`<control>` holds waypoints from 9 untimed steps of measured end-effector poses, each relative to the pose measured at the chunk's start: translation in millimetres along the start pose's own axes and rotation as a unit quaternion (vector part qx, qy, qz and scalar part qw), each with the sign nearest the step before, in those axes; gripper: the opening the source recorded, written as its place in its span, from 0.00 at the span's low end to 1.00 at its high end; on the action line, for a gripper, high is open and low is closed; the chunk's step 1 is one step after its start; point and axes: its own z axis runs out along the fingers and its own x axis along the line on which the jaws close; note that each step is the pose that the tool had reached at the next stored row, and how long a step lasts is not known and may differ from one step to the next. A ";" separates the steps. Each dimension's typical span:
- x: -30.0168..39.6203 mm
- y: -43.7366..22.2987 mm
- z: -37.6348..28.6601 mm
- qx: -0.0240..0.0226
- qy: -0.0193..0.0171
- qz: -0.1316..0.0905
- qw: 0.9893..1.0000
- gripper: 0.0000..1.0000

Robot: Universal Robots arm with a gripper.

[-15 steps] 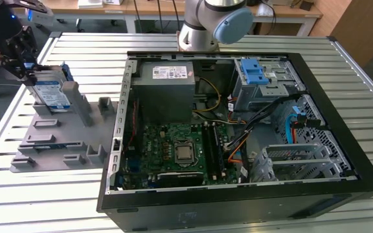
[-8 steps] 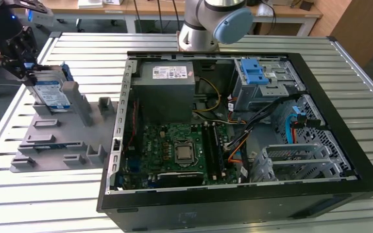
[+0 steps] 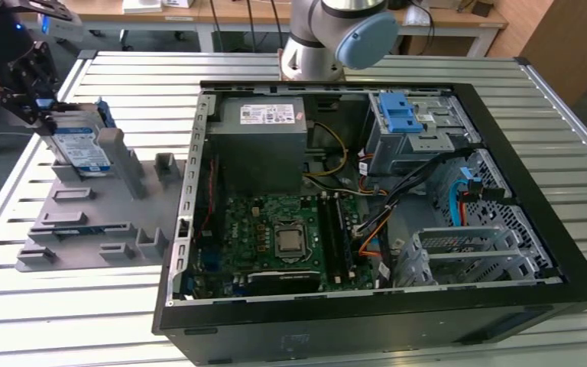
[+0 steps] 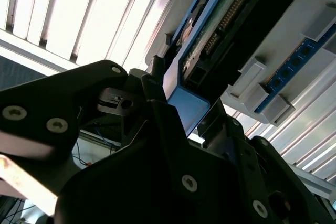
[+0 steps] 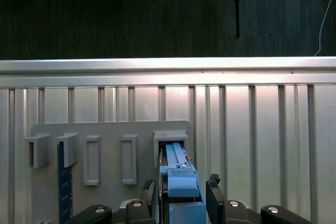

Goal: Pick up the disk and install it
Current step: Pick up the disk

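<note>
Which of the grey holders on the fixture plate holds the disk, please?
The holder at the end of the plate beside the gripper: the disk stands upright in it; the others hold no disk.

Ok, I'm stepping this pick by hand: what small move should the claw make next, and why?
Probably close the claw on the flat silver blue-railed hard drive: it straddles the drive's edge with slim gaps, and the drive stands seated in the grey slotted holder.

Gripper point(image 3: 47, 121) is positioned at the upper edge of the disk point(image 3: 82, 149). The disk stands upright in a slot of the grey holder point(image 3: 89, 222) on the table point(image 3: 59, 306), toward the exterior view's left of the open computer case point(image 3: 375, 325).
</note>
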 end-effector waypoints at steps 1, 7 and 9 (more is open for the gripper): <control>0.0 0.0 0.0 0.000 0.000 0.000 1.000 0.51; 0.0 0.2 -0.3 0.000 0.000 0.000 1.000 0.51; 0.0 0.2 -0.7 0.000 0.000 0.000 1.000 0.51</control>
